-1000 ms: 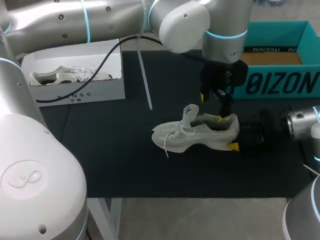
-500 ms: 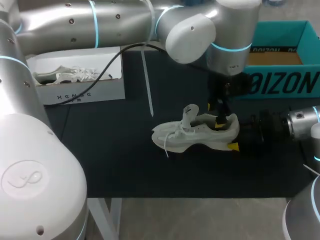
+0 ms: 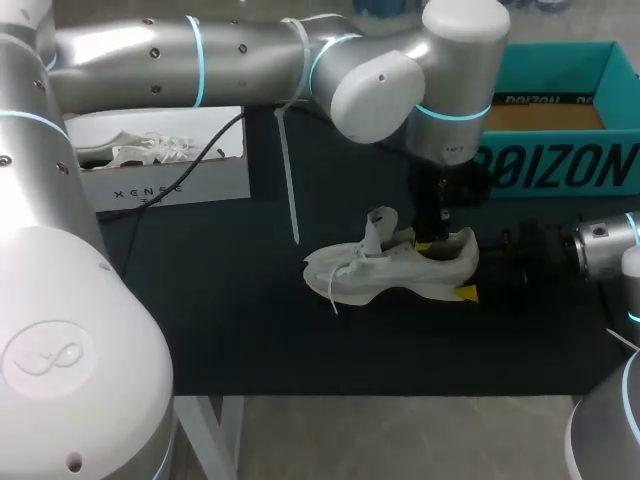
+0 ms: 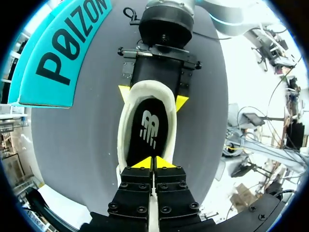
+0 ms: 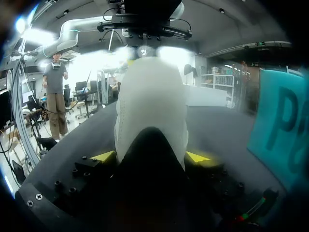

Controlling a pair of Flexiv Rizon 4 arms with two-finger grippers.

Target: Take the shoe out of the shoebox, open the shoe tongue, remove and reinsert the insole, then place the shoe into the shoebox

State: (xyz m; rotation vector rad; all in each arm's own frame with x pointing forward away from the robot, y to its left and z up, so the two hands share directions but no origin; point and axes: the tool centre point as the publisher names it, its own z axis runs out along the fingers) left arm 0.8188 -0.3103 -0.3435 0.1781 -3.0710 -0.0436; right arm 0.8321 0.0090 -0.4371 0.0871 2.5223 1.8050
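**A:** Starting from the left, what is there, and how many of each?

**B:** At the left is a white shoebox (image 3: 170, 185) with one pale spare shoe (image 3: 125, 152) lying inside. In the middle of the table (image 3: 200, 300) the shoe (image 3: 390, 272) stands on its sole, with the toe to the left and the tongue (image 3: 377, 225) pulled up. At the far right is a teal box (image 3: 560, 165). So I count two shoes, two boxes, two hands, and one insole (image 4: 150, 130) that I can see.

**A:** And the hands?

**B:** The left hand (image 4: 154, 163) is down at the shoe's opening, with its two yellow tips pressed together over the dark insole. Whether they pinch its edge, I cannot tell. The right hand (image 5: 149, 157) clamps the heel, with one finger on each side.

**A:** What could go wrong from here?

**B:** If the tips hold only a thin bit of the insole, I think it may slip free during the lift. If the insole sticks inside, the pull may drag the whole shoe up or twist it out of the heel grip, because only the heel is held. The tongue could also fall back over the opening.
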